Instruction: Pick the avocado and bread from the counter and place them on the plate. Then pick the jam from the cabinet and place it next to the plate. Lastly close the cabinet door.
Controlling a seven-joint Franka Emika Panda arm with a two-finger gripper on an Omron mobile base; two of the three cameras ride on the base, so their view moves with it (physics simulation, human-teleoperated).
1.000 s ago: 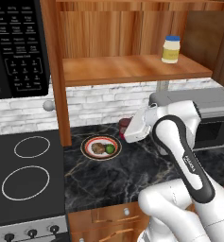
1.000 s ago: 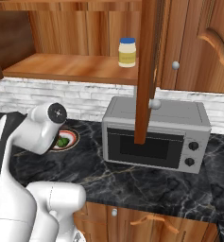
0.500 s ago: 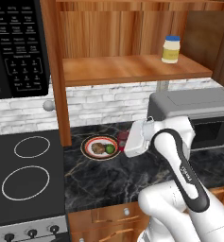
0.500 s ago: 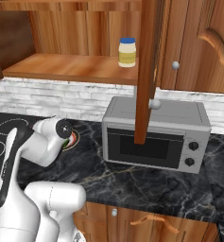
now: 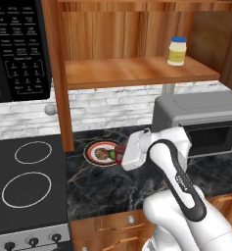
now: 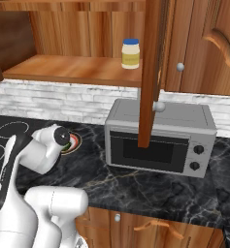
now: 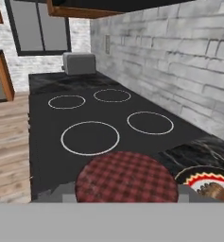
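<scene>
My gripper [image 5: 123, 156] is shut on the jam [image 5: 120, 154], a dark red jar held low over the counter [image 5: 103, 184], right beside the plate [image 5: 94, 153]. The hand view looks along the jar's red checked lid [image 7: 126, 177], with grey fingers [image 7: 60, 193] on both sides of it. The plate [image 7: 198, 176] carries the brown bread [image 7: 216, 191] and the green avocado [image 5: 112, 155]. In the right base view my arm hides part of the plate [image 6: 75, 141]. The cabinet [image 5: 137, 71] stands open, its cabinet door [image 6: 148, 72] seen edge-on.
A pale yellow jar with a blue lid [image 5: 176, 51] stands on the cabinet shelf. A grey toaster oven [image 6: 160, 138] sits on the counter right of the plate. The black stove [image 5: 27, 181] with white burner rings lies to the left, below a black microwave [image 5: 14, 49].
My hand has come down and toward the front with the jam, from behind the plate's right side to counter height close beside it. The grip has not changed.
</scene>
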